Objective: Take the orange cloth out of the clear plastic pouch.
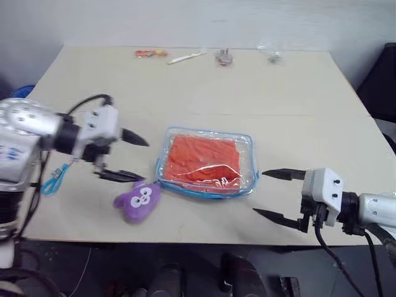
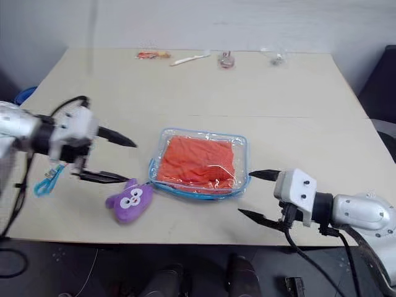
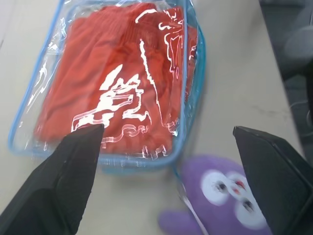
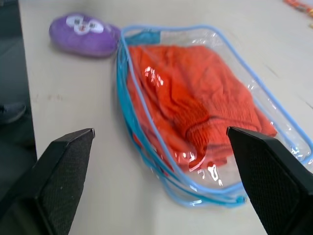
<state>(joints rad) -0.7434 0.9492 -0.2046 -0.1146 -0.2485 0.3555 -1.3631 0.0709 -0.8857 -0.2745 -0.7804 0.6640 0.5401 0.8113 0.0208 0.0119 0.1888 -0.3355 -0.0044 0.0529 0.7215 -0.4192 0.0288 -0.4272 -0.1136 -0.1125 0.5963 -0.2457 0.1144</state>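
Note:
The clear plastic pouch (image 1: pixel 247 143) with light blue trim lies flat near the table's front middle. Inside it sits the folded orange cloth (image 1: pixel 204 159), seen through the plastic. My left gripper (image 1: pixel 133 158) hovers open just left of the pouch, fingers pointing toward it, above a purple plush toy (image 1: pixel 137 200). On the pouch's right, my right gripper (image 1: pixel 273 194) is open too, its fingers aimed at the pouch's right edge with a small gap. Both wrist views show the pouch (image 3: pixel 29 98) (image 4: pixel 288 132) and cloth (image 3: pixel 112 73) (image 4: pixel 190 93) between wide-spread fingers.
A blue cord loop (image 1: pixel 54 179) lies at the table's left edge. Small items line the far edge: an orange-red wrapper (image 1: pixel 150 54), a white stick (image 1: pixel 185 58), a small round thing (image 1: pixel 223 58), a clear scrap (image 1: pixel 272 55). The table's front edge runs just below the toy.

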